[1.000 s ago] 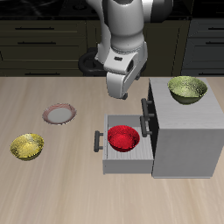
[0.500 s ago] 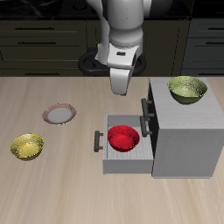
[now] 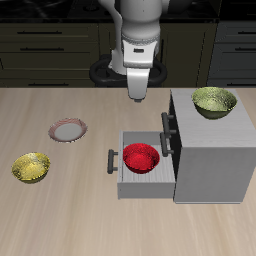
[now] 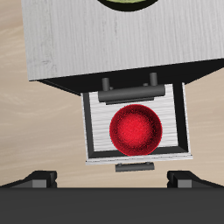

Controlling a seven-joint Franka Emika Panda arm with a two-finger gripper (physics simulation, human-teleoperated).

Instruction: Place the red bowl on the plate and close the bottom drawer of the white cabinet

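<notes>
I had the arm swinging round over the last second, the wrist rotating from a slanted pose to hang square above the table, and now the gripper (image 3: 139, 97) pointed straight down behind the open bottom drawer (image 3: 141, 178). In the wrist view the fingertips (image 4: 38, 178) sat well apart with nothing between them, so the claw was released and empty. The red bowl (image 4: 136, 129) lay in the middle of that drawer, which stood pulled out from the white cabinet (image 3: 210, 150), its dark bar handle (image 3: 111, 161) facing the open tabletop. Nothing on the table had shifted while I turned: the plate (image 3: 68, 130) was out on the wood well apart from the cabinet, bare, and a yellow-green bowl (image 3: 31, 167) lay nearer the front edge, another (image 3: 213, 101) on the cabinet top. To my eye the turn lined the fingers up for a drop onto the bowl's rim, so I judged the task barely begun: bowl not yet lifted, drawer not yet shut. The drawer walls looked close to the bowl, so the descent would need care.
</notes>
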